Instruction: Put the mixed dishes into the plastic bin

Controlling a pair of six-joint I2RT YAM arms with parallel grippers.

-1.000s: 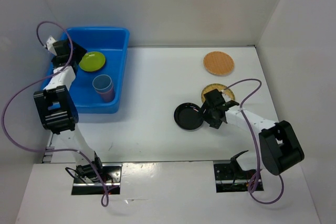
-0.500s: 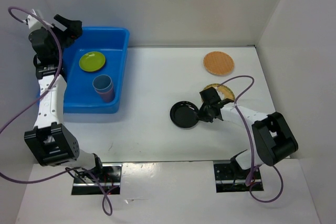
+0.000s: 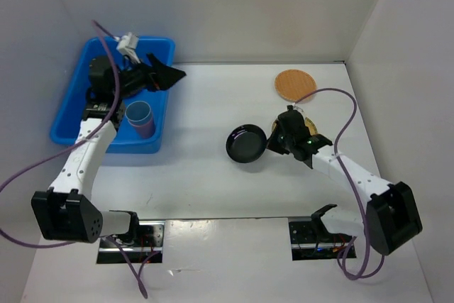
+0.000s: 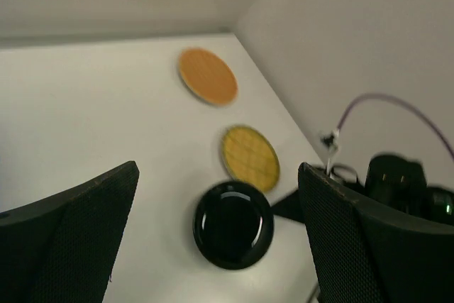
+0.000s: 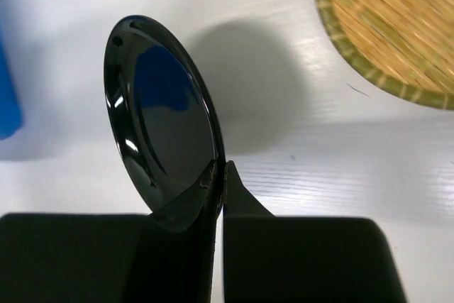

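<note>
Nearest to the arms, the right gripper (image 3: 273, 141) was clamped on the right rim of the black plate (image 3: 246, 144), its two fingers pressed on the thin edge. The plate stood tilted and seemed lifted off the white table (image 3: 198, 175), near the middle and well apart from the bin. I judged this plate light and stiff but glossy, so probably slippery. A pinch at the rim was the natural place to take it, yet it could slide out in a fast move. Just behind the gripper lay the nearer bamboo disc (image 5: 397, 26), woven and rough, probably very light; lying flat, it offered little edge to catch. At the left, the plastic bin (image 3: 65, 124) held a blue cup (image 3: 139, 113) that seemed to sit inside a pink one. The left gripper (image 3: 164, 76) hung over the bin's far right part, fingers wide apart, holding nothing. Farthest lay the farther bamboo disc (image 3: 296, 84). I counted one black plate, two discs and one or two cups; other plates did not show.
</note>
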